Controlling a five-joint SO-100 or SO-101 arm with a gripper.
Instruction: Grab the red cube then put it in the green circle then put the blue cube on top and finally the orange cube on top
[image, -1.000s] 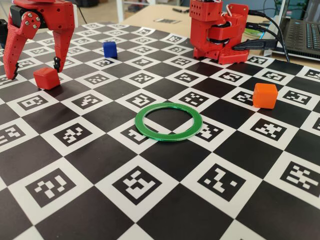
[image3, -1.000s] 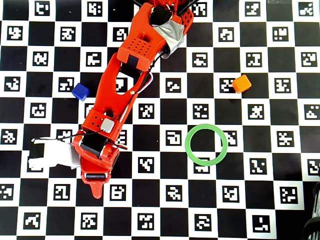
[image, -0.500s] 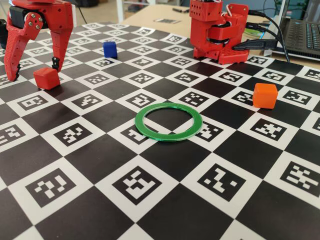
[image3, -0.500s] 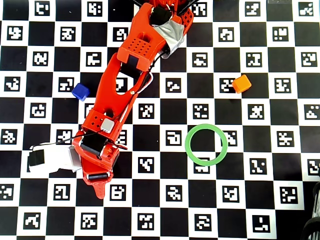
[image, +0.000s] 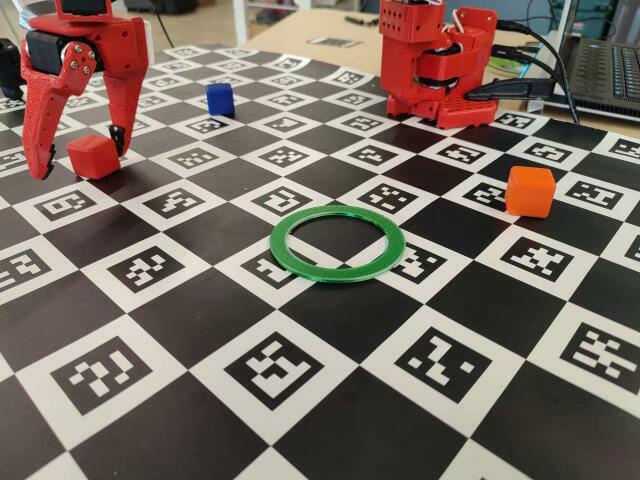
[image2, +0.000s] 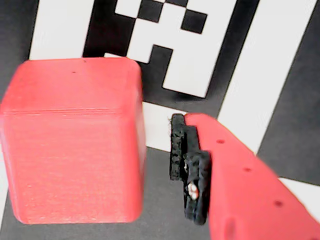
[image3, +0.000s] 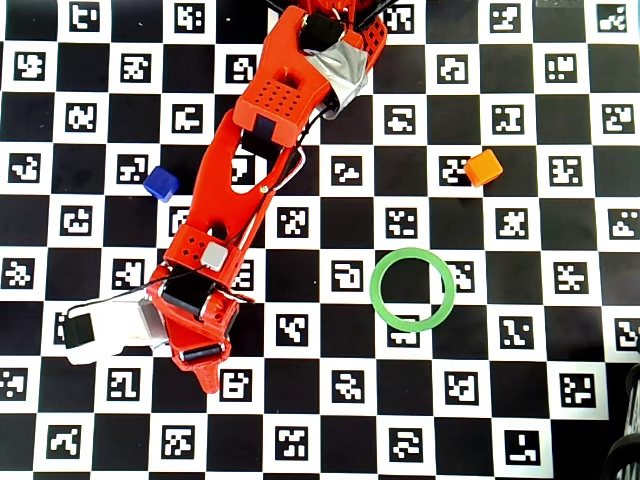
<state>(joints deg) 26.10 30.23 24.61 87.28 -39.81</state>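
The red cube (image: 93, 157) sits on the checkered board at the far left of the fixed view. My red gripper (image: 80, 160) is open and straddles it, one finger on each side. In the wrist view the red cube (image2: 75, 145) fills the left. The black pad of one finger (image2: 192, 170) stands just right of it with a small gap; the other finger is out of frame. The overhead view hides the cube under the gripper. The green circle (image: 338, 244) (image3: 412, 290) lies flat and empty mid-board. The blue cube (image: 220, 98) (image3: 160, 184) and the orange cube (image: 529, 191) (image3: 483, 167) stand apart.
The arm's red base (image: 435, 60) stands at the back of the board, with cables and a laptop (image: 605, 70) to its right. In the overhead view the arm (image3: 260, 150) stretches from the top centre to the lower left, passing just right of the blue cube.
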